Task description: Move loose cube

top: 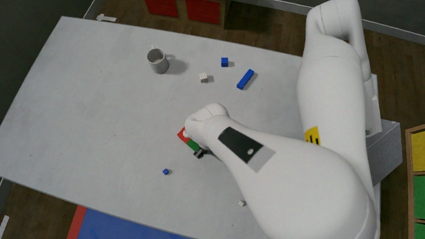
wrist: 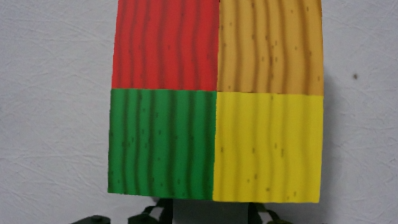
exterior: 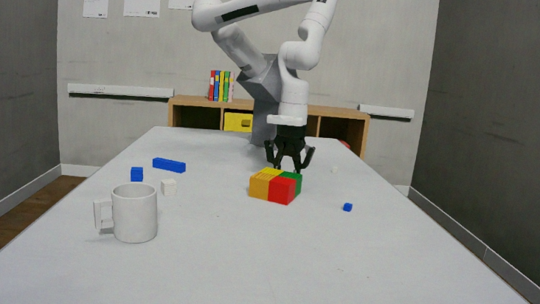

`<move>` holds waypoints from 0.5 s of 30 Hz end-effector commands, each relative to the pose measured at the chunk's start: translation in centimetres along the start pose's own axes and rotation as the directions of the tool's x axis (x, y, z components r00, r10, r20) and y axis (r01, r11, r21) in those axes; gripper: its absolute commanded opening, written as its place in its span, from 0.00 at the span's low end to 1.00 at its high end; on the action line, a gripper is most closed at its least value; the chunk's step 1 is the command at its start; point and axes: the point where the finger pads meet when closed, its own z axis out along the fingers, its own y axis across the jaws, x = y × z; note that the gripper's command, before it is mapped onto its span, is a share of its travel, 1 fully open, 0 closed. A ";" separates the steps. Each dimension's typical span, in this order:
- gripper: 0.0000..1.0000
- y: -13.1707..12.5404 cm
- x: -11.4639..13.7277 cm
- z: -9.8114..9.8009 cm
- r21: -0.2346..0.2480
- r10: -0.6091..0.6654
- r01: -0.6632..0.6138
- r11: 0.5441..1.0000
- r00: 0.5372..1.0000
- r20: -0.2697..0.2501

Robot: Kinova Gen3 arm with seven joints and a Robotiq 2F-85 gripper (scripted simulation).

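A red cube (top: 182, 134) (exterior: 281, 190) (wrist: 165, 45), an orange cube (exterior: 258, 187) (wrist: 272, 47), a green cube (top: 193, 145) (exterior: 298, 184) (wrist: 162, 142) and a yellow cube (exterior: 272, 170) (wrist: 267, 147) stand together in a two-by-two square. In the wrist view their faces meet along thin seams with no visible gap, and the outer edges nearly line up. My gripper (exterior: 287, 169) (wrist: 210, 212) is partly open with nothing between its fingers. It is on the robot's side of the square, beside green and yellow. The arm hides much of the square in the top view.
A white mug (top: 159, 64) (exterior: 134, 215), a blue cube (top: 224, 62) (exterior: 136, 173), a white cube (top: 203, 78) (exterior: 168, 187) and a blue bar (top: 245, 79) (exterior: 168, 165) stand apart from the square. A tiny blue cube (top: 165, 171) (exterior: 347, 206) and a tiny white one (top: 241, 203) (exterior: 334, 169) lie on the other side.
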 end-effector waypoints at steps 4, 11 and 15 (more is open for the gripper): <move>0.54 -0.1 -0.1 -0.1 0.003 0.004 -0.004 1.000 1.000 -0.003; 0.54 -0.1 -0.1 -0.6 0.002 0.004 -0.004 1.000 1.000 -0.003; 0.54 -0.1 -0.1 -0.9 0.002 0.004 -0.004 1.000 1.000 -0.003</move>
